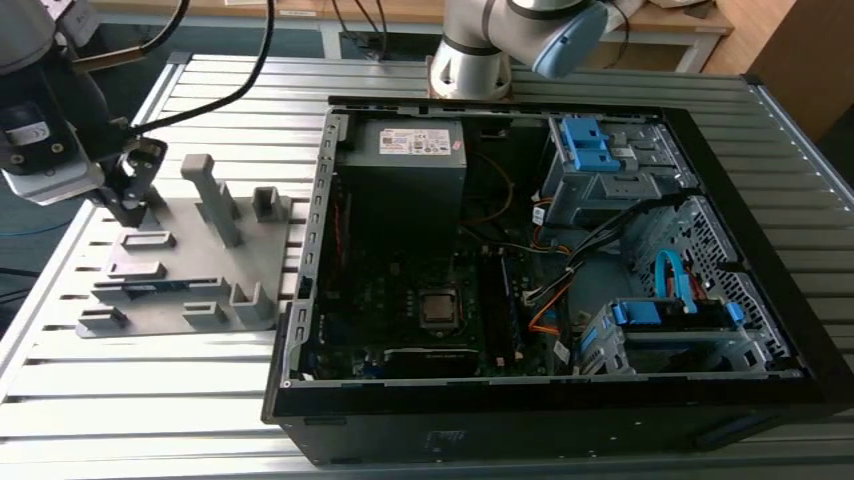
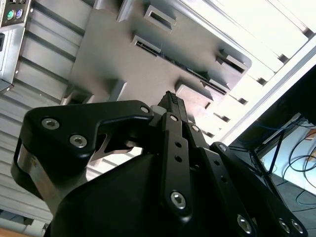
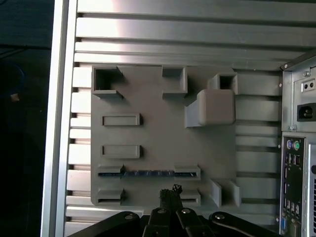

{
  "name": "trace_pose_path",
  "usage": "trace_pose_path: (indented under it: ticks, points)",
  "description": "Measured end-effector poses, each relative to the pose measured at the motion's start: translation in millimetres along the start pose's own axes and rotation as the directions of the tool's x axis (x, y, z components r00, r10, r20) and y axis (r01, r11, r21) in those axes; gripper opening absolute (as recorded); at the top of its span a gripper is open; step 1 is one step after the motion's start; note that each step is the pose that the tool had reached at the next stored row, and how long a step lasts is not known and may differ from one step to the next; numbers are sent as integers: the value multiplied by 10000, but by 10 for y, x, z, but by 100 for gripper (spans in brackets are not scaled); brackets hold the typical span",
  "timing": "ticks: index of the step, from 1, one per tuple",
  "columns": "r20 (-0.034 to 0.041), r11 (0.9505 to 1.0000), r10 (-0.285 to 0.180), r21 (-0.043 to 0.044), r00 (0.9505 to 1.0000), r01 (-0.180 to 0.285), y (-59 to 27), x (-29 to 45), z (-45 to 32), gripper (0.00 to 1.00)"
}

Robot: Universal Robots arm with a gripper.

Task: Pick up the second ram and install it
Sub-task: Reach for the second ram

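Observation:
The second ram (image 3: 148,173) is a thin dark bluish stick lying on edge in a slot of the gray holder tray (image 3: 163,133); in the exterior view the ram (image 1: 158,288) shows as a bluish strip near the tray's (image 1: 200,285) front. My gripper (image 1: 130,207) hangs above the tray at the exterior view's left. In the first wrist view the gripper (image 3: 170,190) has its black fingertips pressed together, just short of the ram and apart from it. In the second wrist view the gripper (image 2: 171,100) is shut with nothing between the fingers.
An open computer case (image 1: 561,250) lies at the exterior view's right of the tray, with the motherboard (image 1: 400,300) and its processor socket (image 1: 437,308) exposed. A tall upright post (image 1: 214,195) and smaller blocks rise from the tray. The slatted metal table (image 1: 134,400) ends close by at the exterior view's left.

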State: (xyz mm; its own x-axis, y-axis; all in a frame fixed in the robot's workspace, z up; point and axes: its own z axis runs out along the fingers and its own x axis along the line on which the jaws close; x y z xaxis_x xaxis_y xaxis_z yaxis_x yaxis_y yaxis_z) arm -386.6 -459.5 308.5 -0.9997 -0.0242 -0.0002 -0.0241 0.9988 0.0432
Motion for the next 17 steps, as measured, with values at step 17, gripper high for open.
trace_pose_path:
  ticks: [17]
  points:
    - [-8, 10000, -19, 0, 10000, 19, -11, 5, 266, 10]
